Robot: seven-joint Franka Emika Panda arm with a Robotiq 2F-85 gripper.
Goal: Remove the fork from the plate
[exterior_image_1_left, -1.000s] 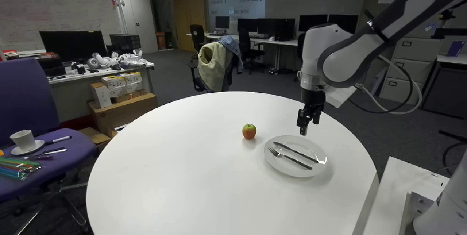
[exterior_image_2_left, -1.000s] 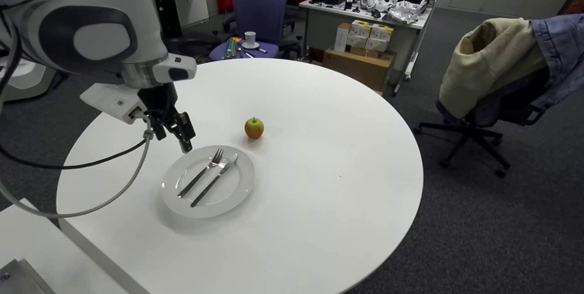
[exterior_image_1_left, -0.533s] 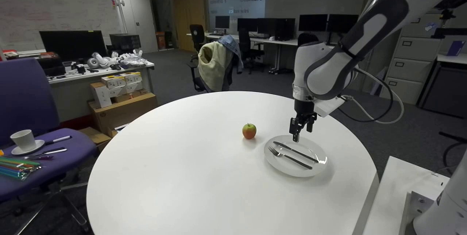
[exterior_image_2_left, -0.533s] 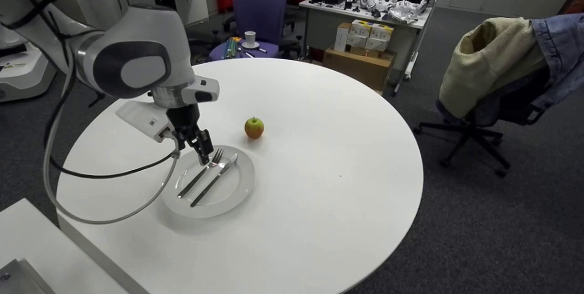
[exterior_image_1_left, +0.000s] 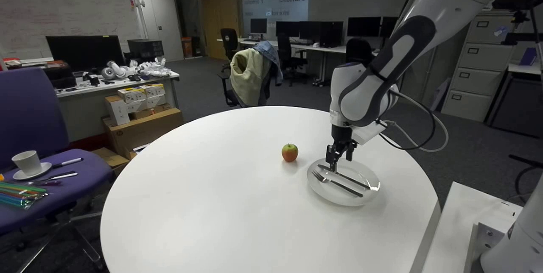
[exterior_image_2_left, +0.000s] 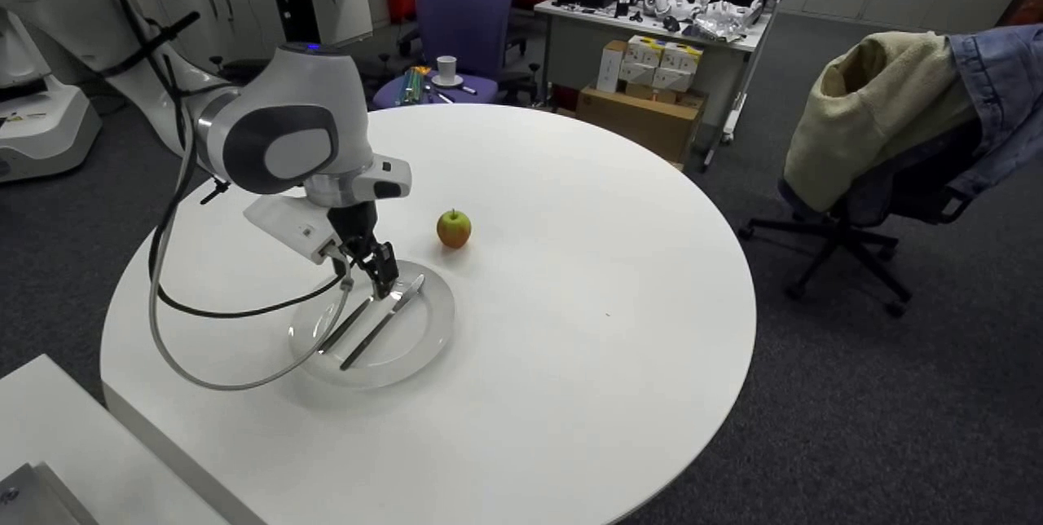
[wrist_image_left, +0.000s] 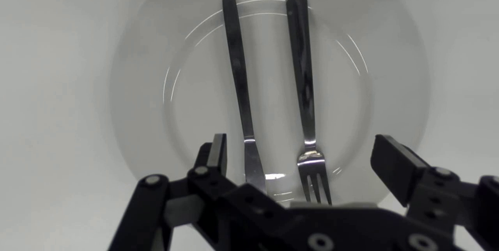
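The white plate lies on the round table and also shows in an exterior view and the wrist view. The fork rests on it; in an exterior view the gripper hides the tines and only the handle shows. In the wrist view the whole fork shows except perhaps the tine tips. A knife lies beside it. My gripper is low over the plate, open and empty. In the wrist view its fingers stand either side of both utensils.
An apple stands on the table close to the plate, also in an exterior view. A cup and saucer are on a purple chair away from the table. A loose cable hangs from the wrist over the plate's edge.
My gripper has moved down and across from the plate's edge to over the plate, near the fork's tined end. It stays open. Fork, knife, plate and apple have not moved.
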